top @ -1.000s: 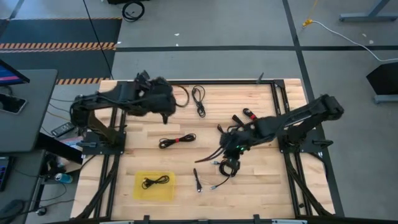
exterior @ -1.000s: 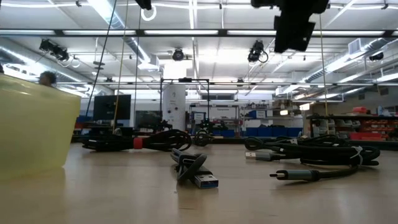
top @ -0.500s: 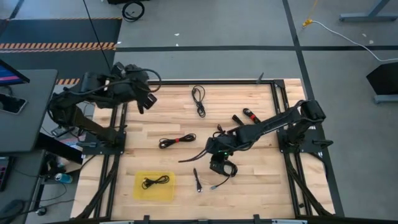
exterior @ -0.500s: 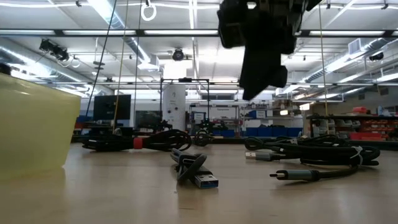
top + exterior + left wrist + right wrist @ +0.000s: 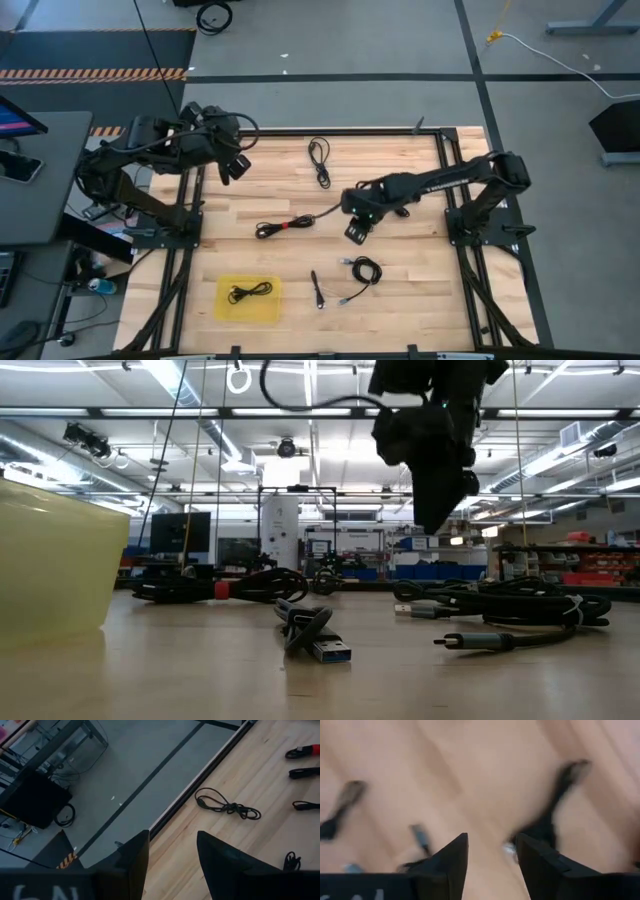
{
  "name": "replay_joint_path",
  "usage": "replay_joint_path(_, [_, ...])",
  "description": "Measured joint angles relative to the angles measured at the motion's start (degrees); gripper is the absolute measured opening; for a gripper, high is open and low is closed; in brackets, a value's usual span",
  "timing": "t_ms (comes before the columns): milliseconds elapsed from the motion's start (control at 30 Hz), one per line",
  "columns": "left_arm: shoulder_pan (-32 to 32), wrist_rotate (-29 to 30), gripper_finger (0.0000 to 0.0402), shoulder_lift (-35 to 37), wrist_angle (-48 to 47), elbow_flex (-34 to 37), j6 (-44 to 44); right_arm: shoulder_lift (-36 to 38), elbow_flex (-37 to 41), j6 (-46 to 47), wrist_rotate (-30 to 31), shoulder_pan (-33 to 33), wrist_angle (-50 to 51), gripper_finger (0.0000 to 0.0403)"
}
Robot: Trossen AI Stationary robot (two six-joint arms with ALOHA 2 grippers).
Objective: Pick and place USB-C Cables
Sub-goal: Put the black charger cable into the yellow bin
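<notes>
Near the centre of the high view, the right gripper [image 5: 357, 229] is seen above bare wood with nothing held; in the right wrist view its two dark fingers [image 5: 451, 860] stand apart with only blurred table and cable shapes between them. At the upper left of the high view, over the table's edge, the left gripper [image 5: 232, 166] is parked, fingers spread in its wrist view and empty. On the wooden table [image 5: 410, 300] the USB-C cables are scattered: a coiled cable [image 5: 363, 270] lies just below the right gripper, a straight short cable [image 5: 316, 290] to its left, a red-tied cable [image 5: 284, 226] left of centre, a looped cable [image 5: 320, 160] near the top edge, and a red-tipped cable [image 5: 401, 184] is partly hidden by the right arm. One cable [image 5: 249, 291] is already lodged in the yellow tray [image 5: 226, 309] at the lower left. The step in hand is judged to be a reach by the right arm for a fresh cable. Next, the open fingers need to be lowered astride one bundle, probably the black one under the right forearm, and closed squarely on it before it is carried to the tray.
</notes>
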State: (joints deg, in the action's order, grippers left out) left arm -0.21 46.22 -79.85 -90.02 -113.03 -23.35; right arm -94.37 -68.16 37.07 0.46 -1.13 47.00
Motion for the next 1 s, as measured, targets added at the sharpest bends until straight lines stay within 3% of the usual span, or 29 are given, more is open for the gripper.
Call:
replay_joint_path(467, [0.00,-0.04,0.0172,0.00,0.00,0.00,-0.44,-5.53,0.04,-6.92,2.51,7.60,0.88,0.0228])
replay_joint_path(867, [0.00,-0.04,0.0172,0.00,0.00,0.00,-0.39,-14.98,-0.11,-10.40,-1.89,7.54,-1.72,0.0228])
replay_joint_path(1000, [0.00,-0.02,0.0172,0.00,0.01,0.00,-0.42,-16.37,-0.20,-11.43,-2.17,7.44,-1.24,0.0203])
